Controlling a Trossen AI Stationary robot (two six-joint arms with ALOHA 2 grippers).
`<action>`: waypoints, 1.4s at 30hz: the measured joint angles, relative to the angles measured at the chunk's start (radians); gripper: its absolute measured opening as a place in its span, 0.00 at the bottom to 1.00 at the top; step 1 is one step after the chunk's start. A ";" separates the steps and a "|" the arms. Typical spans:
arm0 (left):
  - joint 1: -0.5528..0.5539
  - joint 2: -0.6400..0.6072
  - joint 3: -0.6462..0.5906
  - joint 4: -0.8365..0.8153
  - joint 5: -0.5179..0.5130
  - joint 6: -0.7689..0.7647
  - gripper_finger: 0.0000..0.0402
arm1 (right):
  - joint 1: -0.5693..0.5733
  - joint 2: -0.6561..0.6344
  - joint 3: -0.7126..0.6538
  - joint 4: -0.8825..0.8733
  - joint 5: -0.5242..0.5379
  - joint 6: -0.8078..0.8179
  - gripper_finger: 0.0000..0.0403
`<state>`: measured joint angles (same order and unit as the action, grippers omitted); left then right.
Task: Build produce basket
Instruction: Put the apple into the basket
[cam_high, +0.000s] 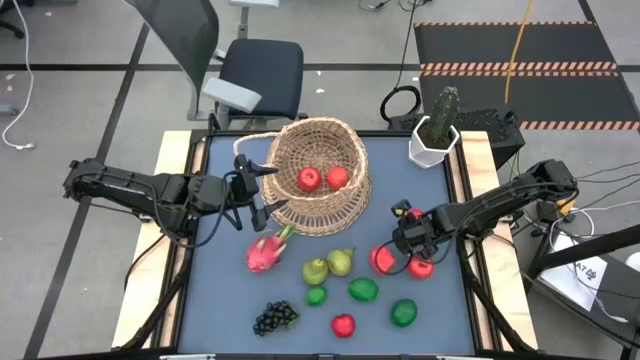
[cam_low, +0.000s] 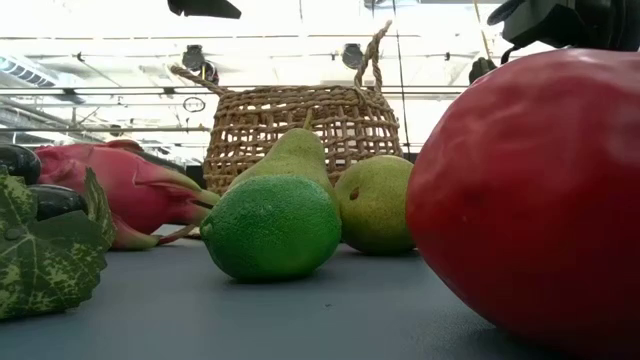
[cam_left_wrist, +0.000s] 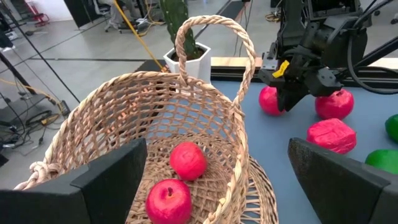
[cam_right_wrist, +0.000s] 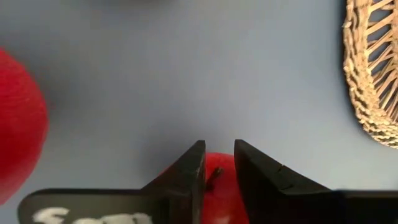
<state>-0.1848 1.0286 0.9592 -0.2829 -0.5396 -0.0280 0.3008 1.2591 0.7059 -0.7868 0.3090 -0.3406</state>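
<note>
The woven basket (cam_high: 318, 190) stands at the middle of the table's far side with two red apples (cam_high: 310, 179) inside, also seen in the left wrist view (cam_left_wrist: 186, 160). My left gripper (cam_high: 262, 192) is open at the basket's left side, one finger (cam_left_wrist: 112, 180) over its inside and the other (cam_left_wrist: 339, 180) outside. My right gripper (cam_high: 407, 243) points down right of the basket, its fingers almost together over a red apple (cam_right_wrist: 217, 190). Dragon fruit (cam_high: 265, 252), pears (cam_high: 328, 266), limes (cam_high: 363, 290), a red round (cam_high: 343, 325) and grapes (cam_high: 275, 318) lie on the near half. My left gripper stands astride the basket's near wall (cam_left_wrist: 239, 155); I cannot tell whether a finger touches it. My right gripper comes from above, pointing down, with the apple's stem (cam_right_wrist: 214, 177) in the narrow gap between its two fingers. The apple (cam_left_wrist: 268, 99) appears to sit on the table.
A white pot with a cactus (cam_high: 435, 135) stands at the far right corner. Another red apple (cam_high: 421, 267) and a bumpy red fruit (cam_high: 381, 260) lie close beside my right gripper. The basket's looped handle (cam_high: 255, 150) rises at its far left.
</note>
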 joint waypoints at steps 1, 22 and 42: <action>0.000 0.000 0.000 0.000 0.000 0.000 0.97 | 0.004 0.000 0.000 -0.006 0.000 0.007 0.19; 0.000 0.000 0.000 0.000 0.000 0.001 0.97 | 0.049 0.000 0.000 -0.031 0.002 0.044 0.04; 0.000 0.000 0.000 0.002 0.000 0.001 0.97 | 0.048 -0.021 0.001 0.024 0.126 0.095 0.00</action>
<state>-0.1848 1.0286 0.9592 -0.2806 -0.5396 -0.0273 0.3489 1.2377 0.7067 -0.7628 0.4355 -0.2458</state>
